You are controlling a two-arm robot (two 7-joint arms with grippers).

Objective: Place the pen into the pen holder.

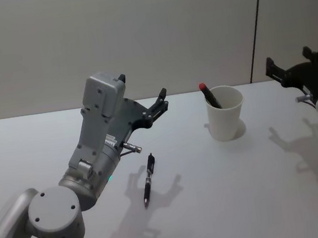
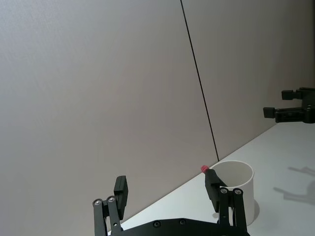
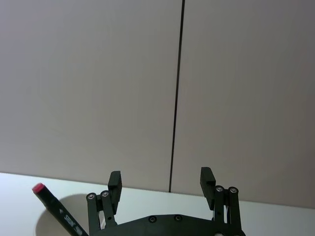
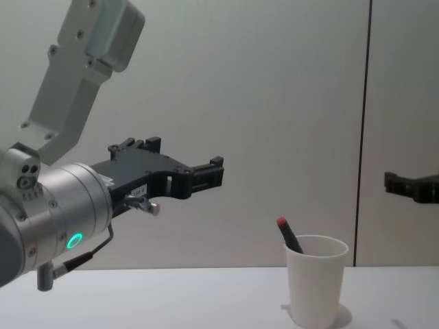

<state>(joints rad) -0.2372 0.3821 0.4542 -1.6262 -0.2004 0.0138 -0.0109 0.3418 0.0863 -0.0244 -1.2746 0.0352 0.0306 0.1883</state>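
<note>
Your pen (image 1: 209,96) in pen holder (image 1: 226,117) by worktop's (image 1: 256,200) far edge, spare pen (image 1: 149,179) mid-worktop, left gripper (image 1: 141,85) spread above left half, right gripper (image 1: 288,58) spread over right edge.

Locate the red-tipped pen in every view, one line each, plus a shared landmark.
Head: red-tipped pen leaning in the white cup, right of centre.
Left wrist: pen tip at the cup's rim, picture's lower right.
Right wrist: pen in the picture's lower left corner.
Chest: pen standing in the cup, lower right.
Landmark: dark wall seam behind.
</note>
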